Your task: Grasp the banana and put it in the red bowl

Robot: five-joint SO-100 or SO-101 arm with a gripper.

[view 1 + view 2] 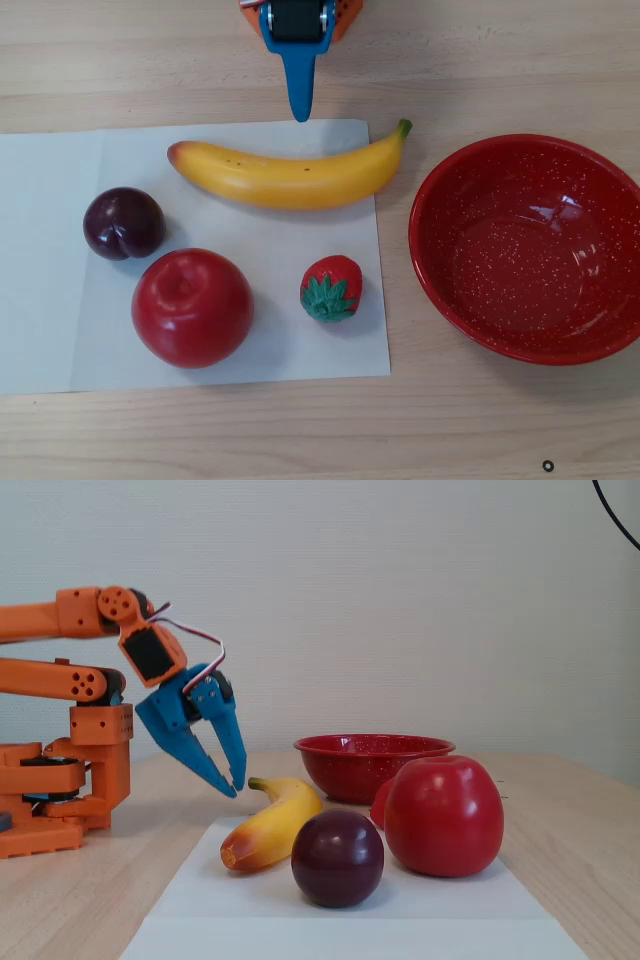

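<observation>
Hovering at 12 o'clock above banana [290, 175], gripper [236, 785] nearly closed, empty; red bowl [528, 250] at 3 o'clock, ready for drop.

Orange arm [60, 680] folded low; blue gripper [234, 785] angled downward, fingers [190, 745] seemingly nearly closed.

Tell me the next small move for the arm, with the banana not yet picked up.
Probably open the jaws and ease the gripper down and forward over the middle of the banana. In the fixed view the blue fingertips sit nearly together, just to the left of the stem end, touching nothing. The banana lies flat on the paper, and the red bowl sits empty beside it.
</observation>
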